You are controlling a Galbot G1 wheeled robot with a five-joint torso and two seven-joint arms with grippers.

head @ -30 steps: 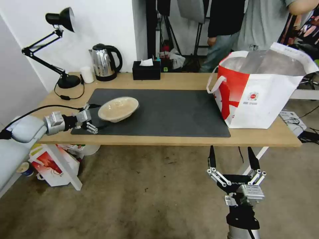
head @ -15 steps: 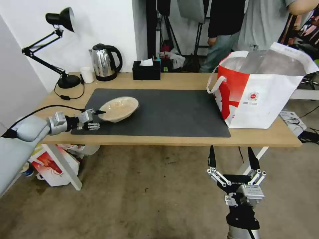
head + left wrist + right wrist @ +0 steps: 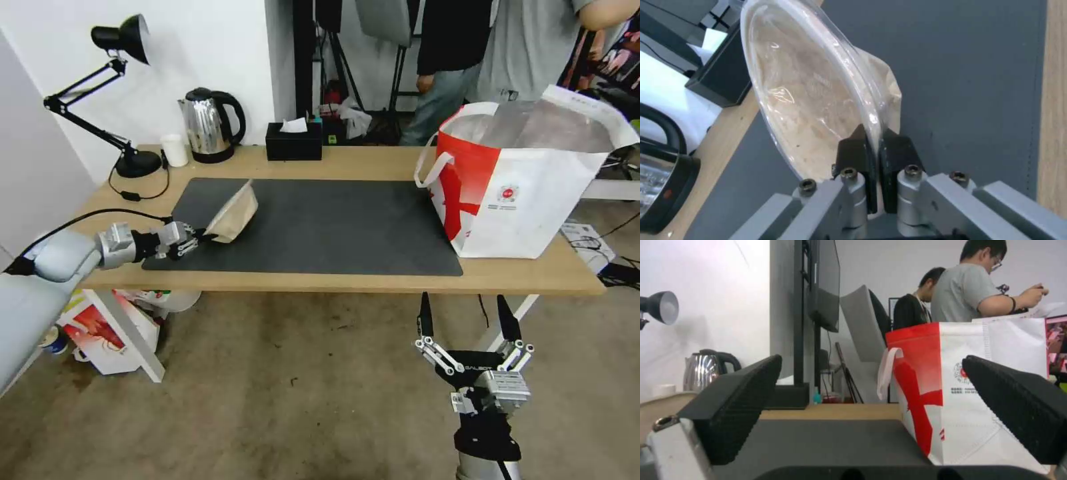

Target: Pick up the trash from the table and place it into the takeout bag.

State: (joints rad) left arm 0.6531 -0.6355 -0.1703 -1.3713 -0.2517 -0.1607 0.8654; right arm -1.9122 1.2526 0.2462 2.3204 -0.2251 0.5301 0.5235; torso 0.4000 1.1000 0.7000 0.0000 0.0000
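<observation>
- Your shallow beige bowl (image 3: 231, 213) lay nearly flat on the mat a second ago; now it's tipped up steeply on edge, its open side turned toward the kettle end, because the left gripper (image 3: 200, 238) has pinched the rim and tipped it.
- Look at the left wrist view: the two black fingers (image 3: 857, 146) are closed almost fully, the thin rim of the bowl (image 3: 813, 96) clamped between them. That's a rim grip, so the bowl hangs off the pads instead of sitting in them, and I'd judge it could swing or slip if you move fast.
- The bowl's lower edge sits close over the near left corner of the dark grey mat (image 3: 333, 227); I can't tell whether it's touching or just clear.
- Behind it on the table (image 3: 373, 163), the desk lamp (image 3: 113, 93), steel kettle (image 3: 210, 123) and black tissue box (image 3: 293, 141) stand along the back, well out of your path.
- Moving right, the mat's middle lies open between bowl and bag, a straight carry across.
- The takeout bag (image 3: 527, 193) stands upright at the table's right end, mouth wide open and silvery lining showing, ready to take a drop from above.
- Your right gripper (image 3: 467, 320) waits below the table's front edge, fingers spread wide, holding nothing.
</observation>
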